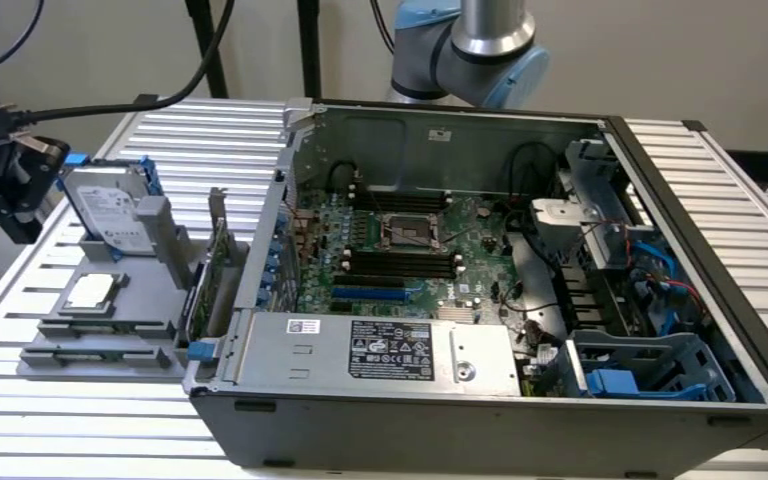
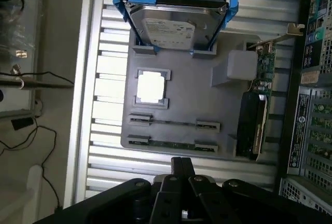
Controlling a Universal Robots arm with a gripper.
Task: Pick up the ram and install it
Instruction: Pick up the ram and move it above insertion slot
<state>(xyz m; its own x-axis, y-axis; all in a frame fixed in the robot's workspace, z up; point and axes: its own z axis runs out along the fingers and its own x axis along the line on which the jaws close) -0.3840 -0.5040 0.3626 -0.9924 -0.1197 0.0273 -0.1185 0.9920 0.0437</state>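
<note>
My end effector [image 2: 182, 161] is clenched, its fingertips pressed together with nothing between them, and it hangs above the near edge of the grey fixture tray [image 2: 197, 99]. The ram [image 2: 171, 144] lies just ahead of the fingertips, seated on edge in the holder row closest to me, at the tray's border. It is close but not touched. Its long axis runs crosswise to the line from my fingertips to the hard drive [image 2: 176, 27], so I judge I would meet it broadside, near its middle.

Past the ram there is a second holder row [image 2: 174, 123]; I cannot tell whether it is filled. Further out sit the processor [image 2: 152, 87] and then the hard drive in its blue bracket. An upright green expansion card [image 2: 258, 110] stands on the tray's side toward the open computer case [image 1: 491, 420]. In the exterior view the black memory slots [image 1: 398, 262] on the motherboard look empty. Everything stands on the slatted metal counter [image 2: 104, 110].
</note>
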